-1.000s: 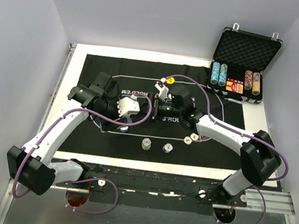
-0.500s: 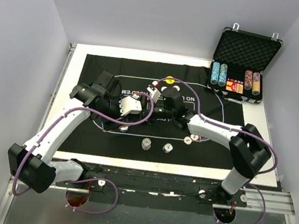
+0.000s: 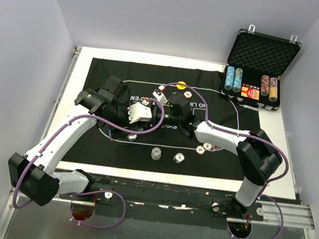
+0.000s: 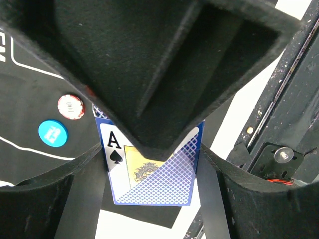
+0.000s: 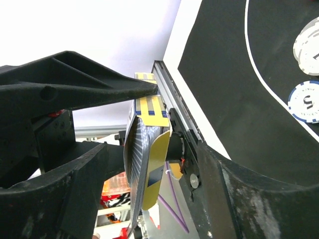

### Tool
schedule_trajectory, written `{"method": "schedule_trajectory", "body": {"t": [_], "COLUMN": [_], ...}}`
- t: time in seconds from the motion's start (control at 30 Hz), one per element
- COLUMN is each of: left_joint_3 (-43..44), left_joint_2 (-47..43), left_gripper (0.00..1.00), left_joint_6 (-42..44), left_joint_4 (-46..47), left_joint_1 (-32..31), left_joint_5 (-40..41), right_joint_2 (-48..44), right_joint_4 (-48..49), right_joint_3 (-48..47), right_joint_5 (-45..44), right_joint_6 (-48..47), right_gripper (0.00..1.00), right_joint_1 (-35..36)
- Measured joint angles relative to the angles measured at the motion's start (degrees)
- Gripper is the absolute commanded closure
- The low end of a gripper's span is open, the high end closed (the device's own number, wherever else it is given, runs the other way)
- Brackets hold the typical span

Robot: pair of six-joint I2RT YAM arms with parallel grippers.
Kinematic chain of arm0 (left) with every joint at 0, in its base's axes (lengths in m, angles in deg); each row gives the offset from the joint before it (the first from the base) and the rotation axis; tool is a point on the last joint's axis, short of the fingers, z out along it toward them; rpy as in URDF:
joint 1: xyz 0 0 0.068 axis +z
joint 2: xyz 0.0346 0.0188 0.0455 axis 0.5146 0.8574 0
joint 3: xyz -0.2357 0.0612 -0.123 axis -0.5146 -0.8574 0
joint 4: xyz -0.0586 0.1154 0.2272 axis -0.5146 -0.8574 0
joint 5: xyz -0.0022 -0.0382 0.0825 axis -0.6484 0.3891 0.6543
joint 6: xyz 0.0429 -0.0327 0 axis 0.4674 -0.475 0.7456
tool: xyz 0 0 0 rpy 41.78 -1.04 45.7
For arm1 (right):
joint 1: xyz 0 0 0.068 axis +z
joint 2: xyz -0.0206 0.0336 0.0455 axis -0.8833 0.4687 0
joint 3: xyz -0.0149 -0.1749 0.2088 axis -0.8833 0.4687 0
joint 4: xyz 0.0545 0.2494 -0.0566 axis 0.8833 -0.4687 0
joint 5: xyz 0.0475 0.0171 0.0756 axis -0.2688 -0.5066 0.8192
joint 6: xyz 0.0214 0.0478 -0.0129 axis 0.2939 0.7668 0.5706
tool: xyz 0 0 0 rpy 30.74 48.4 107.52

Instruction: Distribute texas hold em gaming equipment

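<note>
My left gripper (image 3: 151, 114) is shut on the blue deck box (image 4: 149, 179), which shows an ace of spades and hangs above the middle of the mat. My right gripper (image 3: 165, 110) meets it nose to nose. In the right wrist view its open jaws straddle the box's open end (image 5: 149, 107), where the yellow flap (image 5: 155, 169) is folded back beside blue-backed cards (image 5: 139, 154). Small chip stacks (image 3: 156, 153) (image 3: 179, 157) sit on the mat below the grippers. A yellow button disc (image 3: 181, 86) lies behind them. A blue disc (image 4: 53, 133) and a red-and-white chip (image 4: 71, 106) lie below the left gripper.
The black felt mat (image 3: 95, 71) covers most of the white table. An open black case (image 3: 259, 67) with rows of chips stands at the back right. More chips (image 3: 200, 149) lie under the right forearm. The metal rail runs along the near edge.
My right gripper has moved left to the left gripper and its jaws have narrowed a little around the box's open end. The left gripper has stayed in place, holding the box.
</note>
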Motion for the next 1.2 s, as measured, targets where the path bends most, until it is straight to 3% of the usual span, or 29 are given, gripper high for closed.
{"method": "schedule_trajectory", "body": {"t": [0.3, 0.57, 0.63, 0.83, 1.2], "left_joint_3": [0.0, 0.2, 0.2, 1.0, 1.9], "left_joint_2": [0.2, 0.4, 0.5, 0.6, -7.0], "left_gripper": [0.47, 0.46, 0.42, 0.01, 0.01], "left_joint_6": [-0.2, -0.7, -0.9, -1.8, -4.2], "left_joint_4": [0.1, 0.6, 0.6, 1.3, 7.9], "left_joint_1": [-0.1, -0.3, -0.3, -0.4, 1.4], "left_joint_5": [0.5, 1.7, 2.1, 2.5, 0.8], "right_joint_2": [1.2, 2.3, 2.6, 2.6, 2.6], "right_joint_4": [5.2, 6.4, 6.4, 8.7, 17.0], "right_joint_3": [0.0, 0.0, 0.0, 0.7, 7.0], "right_joint_5": [1.1, 1.3, 1.2, 1.4, 3.5], "right_joint_6": [3.9, 5.2, 5.9, 7.1, 12.8], "right_gripper": [0.46, 0.73, 0.75, 0.77, 0.79], "right_joint_1": [0.0, -0.2, -0.2, -0.6, -3.4]}}
